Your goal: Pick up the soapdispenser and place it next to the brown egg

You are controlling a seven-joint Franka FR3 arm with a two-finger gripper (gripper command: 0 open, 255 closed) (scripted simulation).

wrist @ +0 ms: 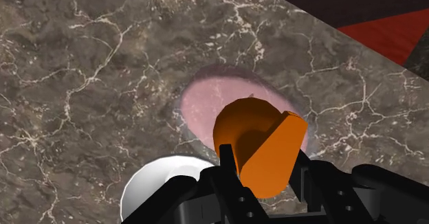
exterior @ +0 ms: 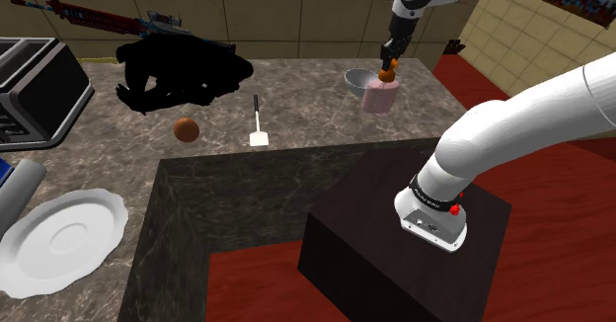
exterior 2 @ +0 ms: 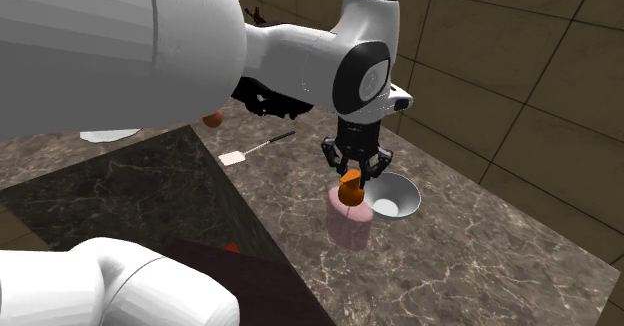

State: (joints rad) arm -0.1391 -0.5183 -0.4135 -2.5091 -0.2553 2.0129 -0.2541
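Step now: the grab. The gripper [exterior 2: 353, 174] hangs straight down over the soap dispenser [exterior 2: 350, 222], right of center in the second exterior view. The dispenser has a pink body & an orange pump top [wrist: 258, 143]. In the wrist view the two black fingers [wrist: 225, 164] sit one on each side of the orange top & look pressed on it. So the gripper is pinching the pump, not the pink body. The pink body looks like it stands on the counter [exterior: 316, 113], so I think the lift is not yet done.

Where: in the shoulder view the dispenser is upper right of center, nearer the near edge of the dark stone counter. It is touching or just beside a small grey bowl [exterior: 355, 77]; can't tell which. The brown egg [exterior: 186, 129] is well apart, left of center in that view. A white spatula [exterior: 259, 124] lies btw. the two.

Next move, my guess: go straight up w/ the fingers tight, since the pump top is small & round & could slip. Mind the bowl on the way up. Then carry it toward the shoulder view's left, high enough to pass the spatula. Set it down upright just beside the egg w/o bumping it, b/c an egg rolls.
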